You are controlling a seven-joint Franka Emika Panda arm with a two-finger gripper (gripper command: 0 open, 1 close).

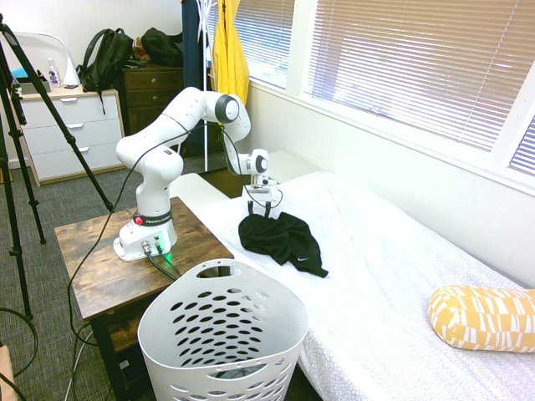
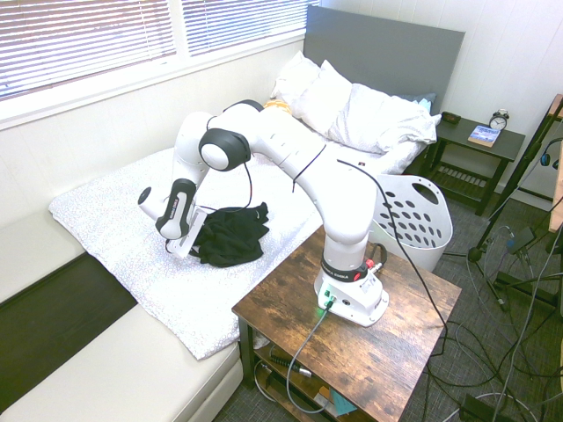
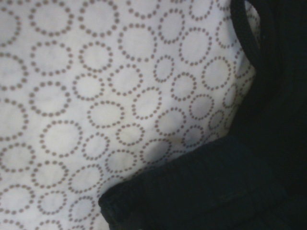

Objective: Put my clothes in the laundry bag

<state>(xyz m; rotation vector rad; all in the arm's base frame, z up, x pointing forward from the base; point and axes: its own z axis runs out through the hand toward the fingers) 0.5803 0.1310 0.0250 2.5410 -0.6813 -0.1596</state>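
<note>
Bedroom scene, white bed cover printed with small dotted rings (image 1: pixel 393 276) as main surface and landmark. Soft black fabric garment (image 1: pixel 280 238) with small white swoosh logo crumpled on that bed cover, near its edge facing the dark wooden side table (image 1: pixel 100 267). Same garment in second exterior view (image 2: pixel 230 236), lying flat, bunched, nothing lifting it. In wrist view, black fabric (image 3: pixel 230 187) filling one corner over the ring-print cover, a hemmed edge curving at the side, slightly blurred.

White arm's two-finger gripper (image 1: pixel 266 210) angled steeply down at the garment's end farthest from the tall round white plastic laundry basket with oval holes and wavy rim (image 1: pixel 221 334). Fingers spread wide, gripping nothing; tips right at the black fabric's edge, contact too close to call. Second exterior view: gripper (image 2: pixel 186 249) just beside the garment, low over the bed cover.

Laundry basket standing upright on the floor, off the bed cover's near corner, beside the side table; something dark inside at the bottom, unclear what. Well apart from the garment.

Yellow patterned pillow (image 1: pixel 485 317) on the bed cover, far from the garment. White pillows (image 2: pixel 352 110) piled at the bed cover's head end against a grey headboard (image 2: pixel 387 48). Yellow garment (image 1: pixel 230 54) hanging beyond the bed cover's foot, black backpack (image 1: pixel 104 54) on white drawers (image 1: pixel 71 129) further back. Window blinds (image 1: pixel 401 58) along the wall behind the bed cover.
</note>
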